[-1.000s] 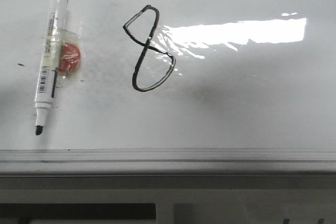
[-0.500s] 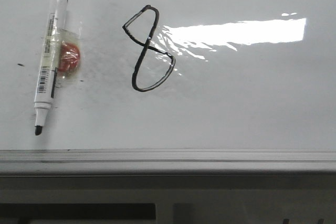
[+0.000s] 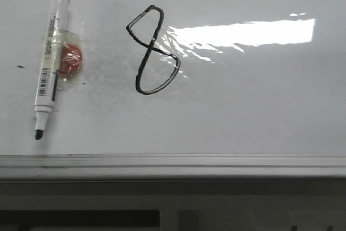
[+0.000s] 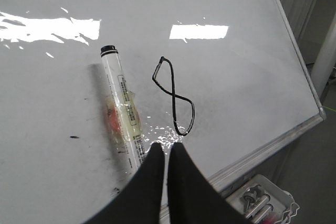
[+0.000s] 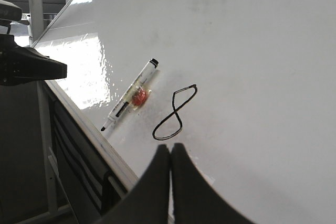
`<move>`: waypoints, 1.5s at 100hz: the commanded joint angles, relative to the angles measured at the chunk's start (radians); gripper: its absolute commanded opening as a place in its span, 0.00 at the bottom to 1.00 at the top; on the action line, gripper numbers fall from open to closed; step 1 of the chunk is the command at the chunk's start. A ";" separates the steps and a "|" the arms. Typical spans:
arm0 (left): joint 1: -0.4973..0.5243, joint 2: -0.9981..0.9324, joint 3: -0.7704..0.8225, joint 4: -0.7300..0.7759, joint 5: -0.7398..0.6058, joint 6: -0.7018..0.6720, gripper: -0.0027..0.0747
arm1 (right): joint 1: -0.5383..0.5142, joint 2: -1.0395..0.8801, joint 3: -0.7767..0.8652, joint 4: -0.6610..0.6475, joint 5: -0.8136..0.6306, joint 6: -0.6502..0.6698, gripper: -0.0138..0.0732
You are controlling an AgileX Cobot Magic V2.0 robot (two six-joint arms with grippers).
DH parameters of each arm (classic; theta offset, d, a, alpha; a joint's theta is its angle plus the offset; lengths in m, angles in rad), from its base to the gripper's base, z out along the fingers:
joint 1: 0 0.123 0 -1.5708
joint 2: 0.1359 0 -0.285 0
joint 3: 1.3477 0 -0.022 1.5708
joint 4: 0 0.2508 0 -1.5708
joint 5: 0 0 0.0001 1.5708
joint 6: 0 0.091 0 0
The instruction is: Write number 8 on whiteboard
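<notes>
Number 8: thin black hand-drawn number 8 [image 3: 154, 51] sits mid-left on the glossy white whiteboard [image 3: 259, 112].
Pen: white marker pen [image 3: 50, 60] lies uncapped at its left.
Hands: left hand [image 4: 167, 153] and right hand [image 5: 170, 153] both closed, holding nothing.
Risk: I think a low hand could smear the ink.

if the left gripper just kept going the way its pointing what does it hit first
Probably the whiteboard itself, about at the lower loop of the number 8, just past the shut left gripper. The marker lies slightly to one side. Depth is hard to judge from the wrist view.
</notes>
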 commanded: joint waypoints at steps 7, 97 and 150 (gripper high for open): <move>0.000 0.008 -0.028 0.002 -0.072 0.000 0.01 | 0.000 0.025 -0.025 -0.014 -0.073 -0.002 0.09; 0.721 -0.306 0.085 -0.091 0.291 0.257 0.01 | 0.000 0.025 -0.025 -0.014 -0.073 -0.002 0.09; 0.778 -0.306 0.085 -0.086 0.464 0.257 0.01 | 0.000 0.025 -0.025 -0.014 -0.073 -0.002 0.09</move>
